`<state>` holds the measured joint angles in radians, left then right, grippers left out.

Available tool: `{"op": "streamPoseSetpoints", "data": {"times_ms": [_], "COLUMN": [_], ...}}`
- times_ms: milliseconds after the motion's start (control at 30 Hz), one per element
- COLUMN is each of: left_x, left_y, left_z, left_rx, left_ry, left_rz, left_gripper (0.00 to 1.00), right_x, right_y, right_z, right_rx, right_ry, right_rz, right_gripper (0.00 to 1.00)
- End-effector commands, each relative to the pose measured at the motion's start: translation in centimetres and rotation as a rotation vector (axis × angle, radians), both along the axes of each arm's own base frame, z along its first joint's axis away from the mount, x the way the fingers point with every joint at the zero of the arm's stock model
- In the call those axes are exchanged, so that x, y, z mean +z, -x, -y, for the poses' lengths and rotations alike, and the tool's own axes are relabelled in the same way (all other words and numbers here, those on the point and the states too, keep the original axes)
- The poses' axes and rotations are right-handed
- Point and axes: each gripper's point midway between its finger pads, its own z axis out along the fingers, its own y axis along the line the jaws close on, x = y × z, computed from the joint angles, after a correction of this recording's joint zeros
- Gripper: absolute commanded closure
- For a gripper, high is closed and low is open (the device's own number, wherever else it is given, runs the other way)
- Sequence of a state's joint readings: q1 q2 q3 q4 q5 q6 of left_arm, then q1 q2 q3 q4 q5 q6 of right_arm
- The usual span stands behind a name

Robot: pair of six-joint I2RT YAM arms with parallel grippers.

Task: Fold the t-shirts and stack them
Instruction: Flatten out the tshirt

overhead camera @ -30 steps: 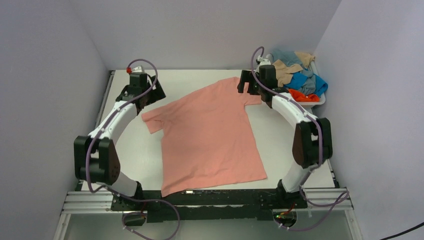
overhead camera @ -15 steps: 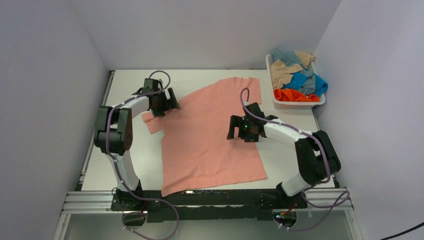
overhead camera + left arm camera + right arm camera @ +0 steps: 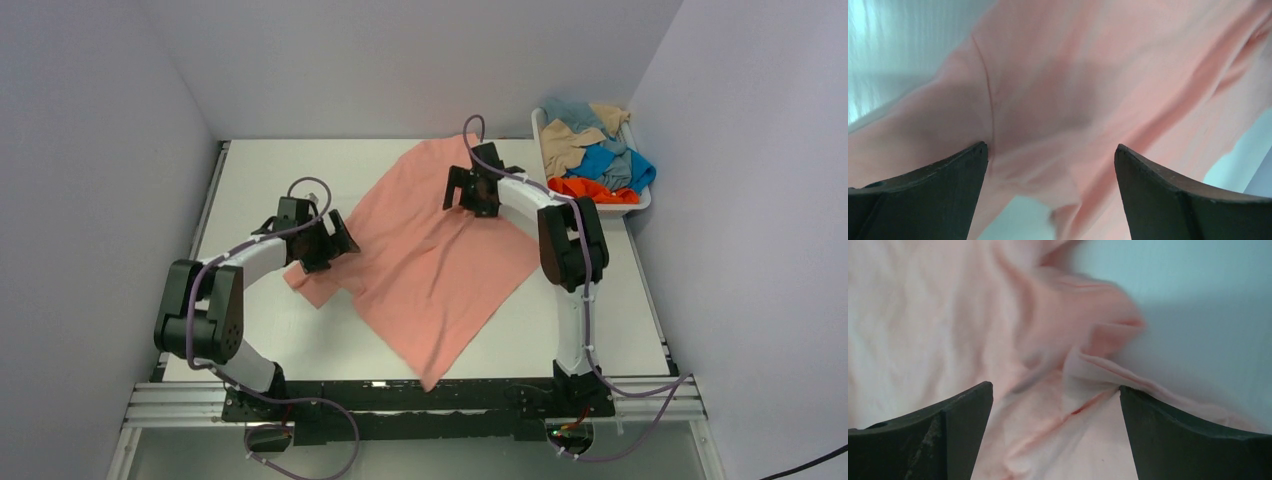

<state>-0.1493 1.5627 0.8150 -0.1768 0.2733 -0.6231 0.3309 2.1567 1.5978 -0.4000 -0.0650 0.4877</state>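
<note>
Wrinkles run through the salmon pink t-shirt (image 3: 430, 260), spread askew on the table (image 3: 270, 170). Over its left-hand sleeve hangs the left gripper (image 3: 328, 240), jaws wide apart and empty. Over its far edge is the right gripper (image 3: 468, 192), likewise spread, grasping nothing. Right of it, the white basket (image 3: 600, 209) holds the other t-shirts (image 3: 595, 160).

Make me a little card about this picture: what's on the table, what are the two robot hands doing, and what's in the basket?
On the table: salmon pink cloth t-shirt, spread out crooked on the white table
Left gripper: open, over the shirt's sleeve side
Right gripper: open, over the shirt's far part
Basket: white plastic basket, far right corner
In the basket: crumpled orange shirt, bright blue shirt, tan shirt, grey-blue shirt
Folded yet: no
</note>
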Motion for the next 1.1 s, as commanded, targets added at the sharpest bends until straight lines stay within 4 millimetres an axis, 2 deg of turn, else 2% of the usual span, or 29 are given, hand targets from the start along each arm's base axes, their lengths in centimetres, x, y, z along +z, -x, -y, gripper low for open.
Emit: {"op": "streamPoseSetpoints", "data": {"times_ms": [0,67,167,233,333,467,567,667,767,900,1000,1067], "left_x": [3.7,5.7,8.0,8.3,7.6,5.6,3.7,2.8,2.2,1.0,0.0,-0.8], "left_y": [1.1,1.0,1.6,2.6,4.5,7.3,8.9,8.8,8.0,6.7,5.7,5.1], "left_z": [0.6,-0.4,-2.5,-4.1,-6.4,-7.9,-8.2,-8.5,-8.7,-9.0,-8.6,-7.9], "left_rx": [0.002,0.034,0.112,0.172,0.258,0.327,0.35,0.377,0.392,0.419,0.407,0.389], "left_ry": [0.002,-0.036,-0.111,-0.16,-0.219,-0.246,-0.231,-0.197,-0.15,-0.142,-0.122,-0.095], "left_rz": [0.046,0.095,0.15,0.151,0.108,0.052,0.035,0.054,0.061,0.044,0.016,-0.007], "left_gripper": [0.01,0.01,0.01,0.0,0.01,0.01,0.01,0.01,0.01,0.0,0.01,0.06], "right_x": [-1.5,1.6,5.8,7.3,7.8,5.8,4.1,2.4,1.6,0.9,0.1,-0.6], "right_y": [-4.6,-5.5,-3.9,-1.0,5.2,15.6,22.4,27.9,31.0,33.2,33.5,33.2], "right_z": [3.9,3.2,2.3,1.9,1.2,-0.1,-0.1,0.7,1.5,1.9,1.4,1.2], "right_rx": [0.034,0.09,0.159,0.183,0.205,0.304,0.373,0.385,0.382,0.369,0.365,0.346], "right_ry": [0.144,0.164,0.205,0.228,0.22,0.203,0.224,0.241,0.251,0.205,0.159,0.147], "right_rz": [0.018,0.076,0.156,0.156,0.103,-0.007,-0.096,-0.22,-0.277,-0.314,-0.303,-0.292], "right_gripper": [0.0,0.0,0.0,0.0,0.0,0.0,0.0,0.03,0.06,0.1,0.1,0.1]}}
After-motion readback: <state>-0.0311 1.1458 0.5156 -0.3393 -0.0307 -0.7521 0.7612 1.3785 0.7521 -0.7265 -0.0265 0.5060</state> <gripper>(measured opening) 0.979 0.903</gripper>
